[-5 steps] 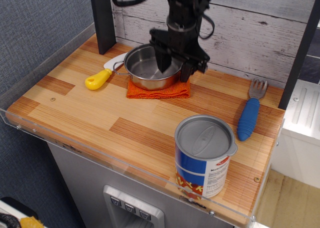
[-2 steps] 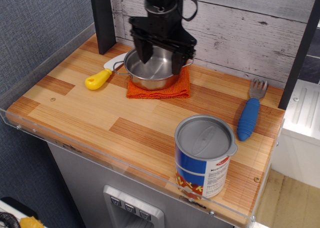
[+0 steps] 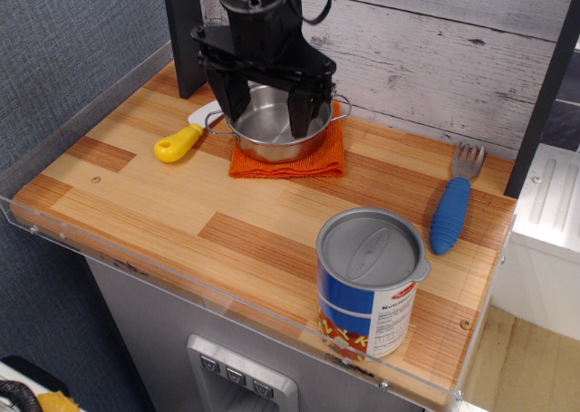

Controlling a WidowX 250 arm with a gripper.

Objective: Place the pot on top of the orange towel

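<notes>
A wooden countertop (image 3: 163, 204) made of striped light and dark planks is seen from above, backed by a whitewashed plank wall (image 3: 435, 41) and edged with a clear plastic lip. A black gripper (image 3: 265, 107) hangs over the rear of the counter, its 2 fingers spread apart and nothing held between them. Directly under the jaws, the pot (image 3: 272, 131), a shallow shiny steel vessel, is seen resting on the orange towel (image 3: 299, 158), with the cloth showing in front of it and to its right. The 2 fingertips are seen over the pot's mouth; whether they touch the metal cannot be told. 1 thin wire handle is seen at the pot's left side, and another at its upper right rim. Just left of the jaws, a utensil with a yellow handle (image 3: 177, 144) is laid on the wood, its white end close to the pot. Well to the right of the jaws, a fork with a blue handle (image 3: 450, 213) is laid. Nearest the camera, far in front of the jaws, 1 blue-and-white can (image 3: 370, 281) with a gray lid is stood upright.
</notes>
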